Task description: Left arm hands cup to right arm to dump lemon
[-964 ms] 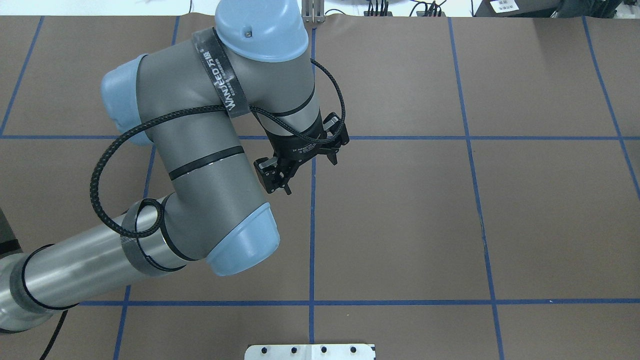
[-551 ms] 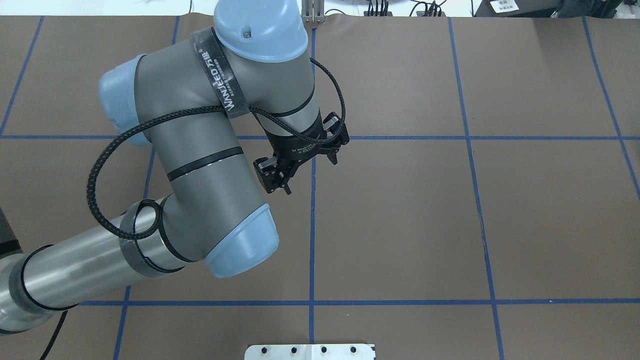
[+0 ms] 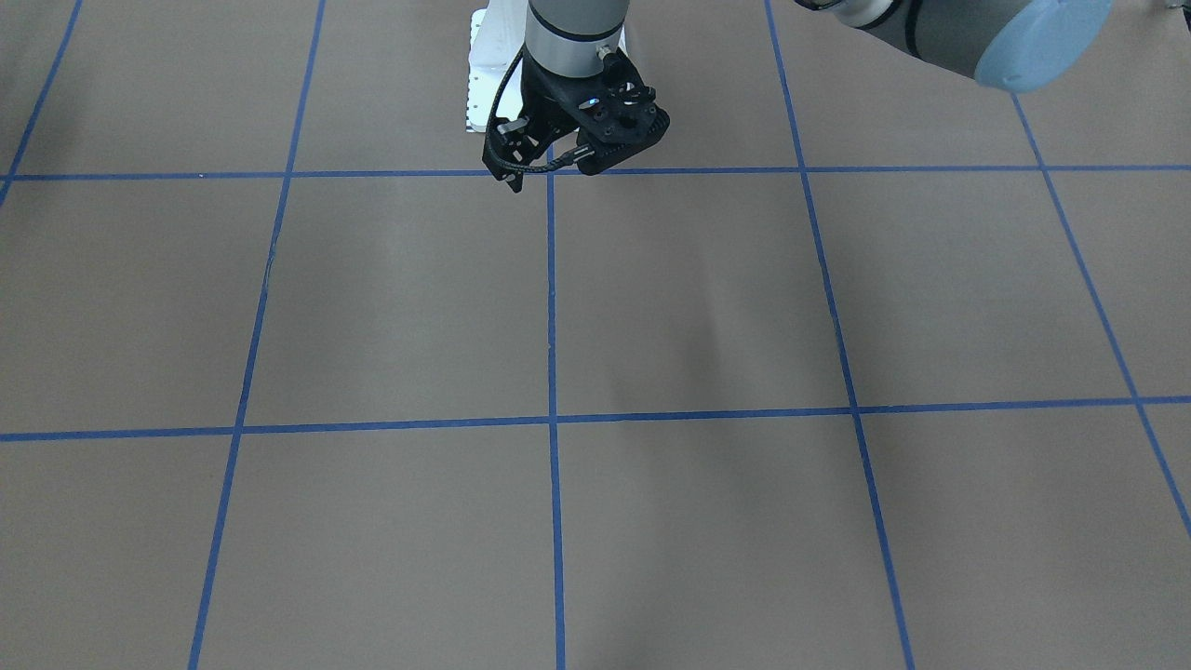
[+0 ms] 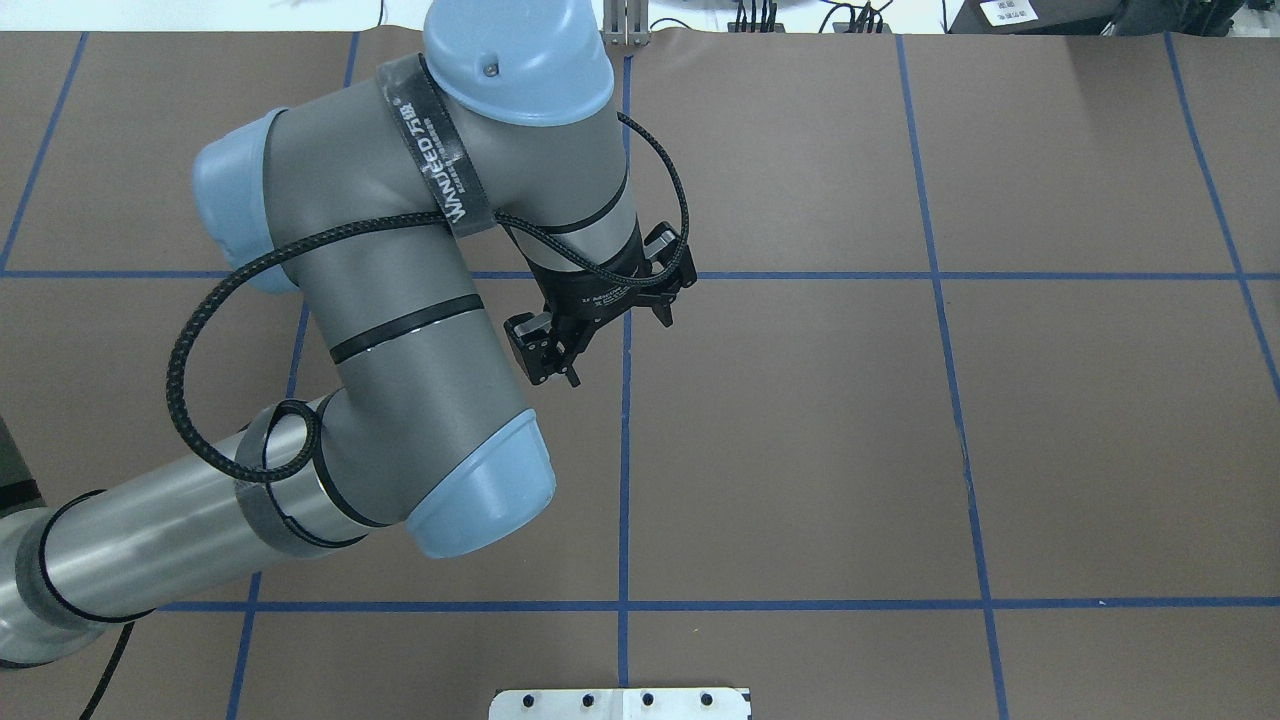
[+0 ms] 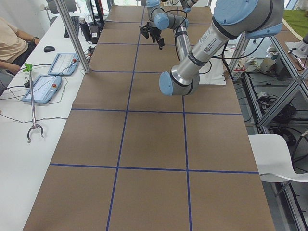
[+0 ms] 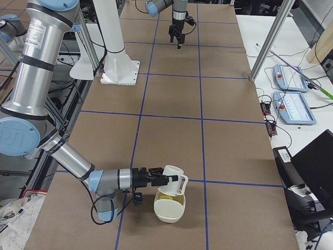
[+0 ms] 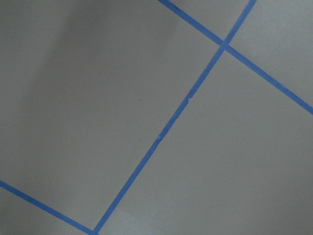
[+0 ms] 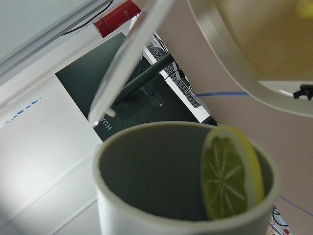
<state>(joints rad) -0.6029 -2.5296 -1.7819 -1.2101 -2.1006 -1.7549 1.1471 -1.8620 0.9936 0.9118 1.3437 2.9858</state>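
Observation:
My left gripper hangs open and empty above the blue tape cross at the table's middle; it also shows in the front view. Its wrist view shows only brown mat and tape. The right arm shows only in the exterior right view, where its gripper is at the white cup, which is tipped on its side above a cream bowl; its jaws are closed on the cup. In the right wrist view the lemon slice sits at the lip of the cup, cut face showing, with the bowl beyond.
A white base plate sits at the robot's edge of the table, with the robot's white column on it. Teach pendants and cables lie on the operators' side bench. A metal post stands there. Something yellow lies in the bowl.
My left arm has drifted slightly to the left; its gripper stays open and empty over the tape cross.

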